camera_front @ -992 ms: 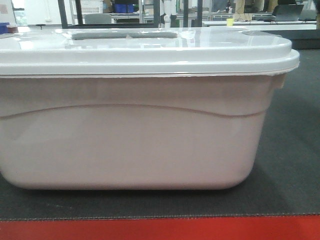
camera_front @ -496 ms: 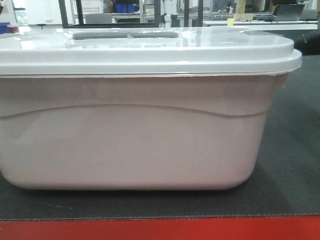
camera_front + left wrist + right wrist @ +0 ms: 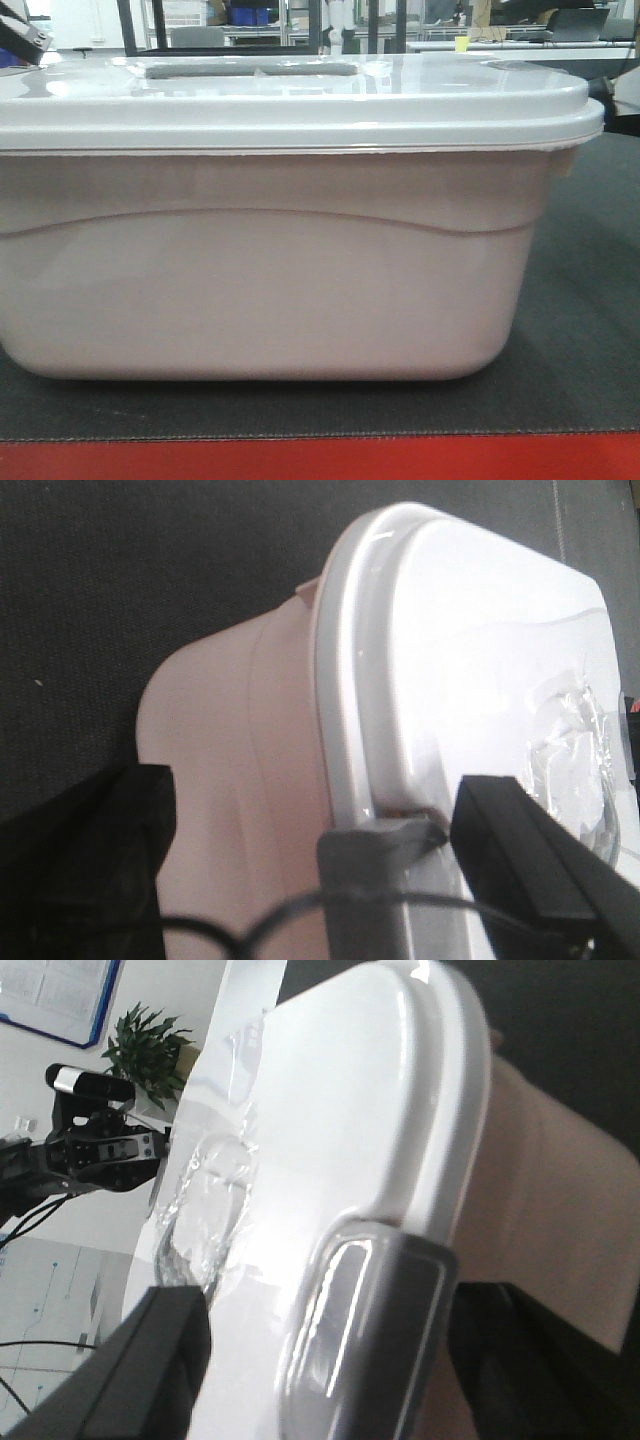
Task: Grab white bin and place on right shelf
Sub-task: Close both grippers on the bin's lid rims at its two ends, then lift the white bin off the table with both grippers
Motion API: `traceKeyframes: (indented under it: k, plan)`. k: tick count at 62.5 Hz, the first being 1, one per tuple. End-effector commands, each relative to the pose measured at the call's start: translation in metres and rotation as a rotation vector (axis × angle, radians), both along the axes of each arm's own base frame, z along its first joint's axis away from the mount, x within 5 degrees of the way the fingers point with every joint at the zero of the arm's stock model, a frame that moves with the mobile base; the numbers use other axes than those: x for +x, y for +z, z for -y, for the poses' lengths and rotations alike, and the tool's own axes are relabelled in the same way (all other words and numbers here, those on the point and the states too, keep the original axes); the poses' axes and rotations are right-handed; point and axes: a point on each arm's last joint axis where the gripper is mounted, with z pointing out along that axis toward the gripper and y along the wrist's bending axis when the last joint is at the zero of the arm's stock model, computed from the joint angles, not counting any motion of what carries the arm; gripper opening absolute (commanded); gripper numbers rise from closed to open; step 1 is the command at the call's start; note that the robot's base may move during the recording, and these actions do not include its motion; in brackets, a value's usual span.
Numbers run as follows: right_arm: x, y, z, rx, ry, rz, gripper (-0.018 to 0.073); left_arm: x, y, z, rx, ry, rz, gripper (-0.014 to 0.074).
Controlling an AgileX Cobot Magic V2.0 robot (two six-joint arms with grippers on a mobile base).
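"Reaching for which end of it?"

"Both. The white bin (image 3: 270,290) sits on the bench (image 3: 590,330) with its long axis running across me, so one short end faces each arm. My left gripper (image 3: 325,780) has its jaws spread astride the left end. My right gripper (image 3: 330,1300) is spread the same way around the grey clip (image 3: 370,1340) at the right end."

"Which arm is nearer?"

"Neither, I judge. Both are at the lid's edge, and I cannot tell whether they touch it."

The white bin (image 3: 270,280) blocks nearly everything ahead; bare dark mat (image 3: 590,300) lies open at three o'clock and six o'clock.
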Motion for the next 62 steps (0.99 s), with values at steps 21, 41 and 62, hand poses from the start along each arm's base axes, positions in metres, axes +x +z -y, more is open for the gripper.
traceKeyframes:
  k: [21, 41, 62]
  plan:
    - [-0.006, 0.022, -0.010, 0.131, 0.083, 0.071, 0.0498, -0.011, 0.025, 0.021, -0.124, -0.113, -0.018, 0.0438]
    - [-0.006, 0.025, -0.010, 0.160, 0.081, 0.077, 0.0252, -0.012, 0.027, 0.036, -0.157, -0.142, -0.029, 0.0197]
    - [-0.001, 0.038, -0.009, 0.298, 0.018, 0.116, 0.0237, -0.009, 0.042, 0.043, -0.302, -0.104, 0.006, -0.0112]
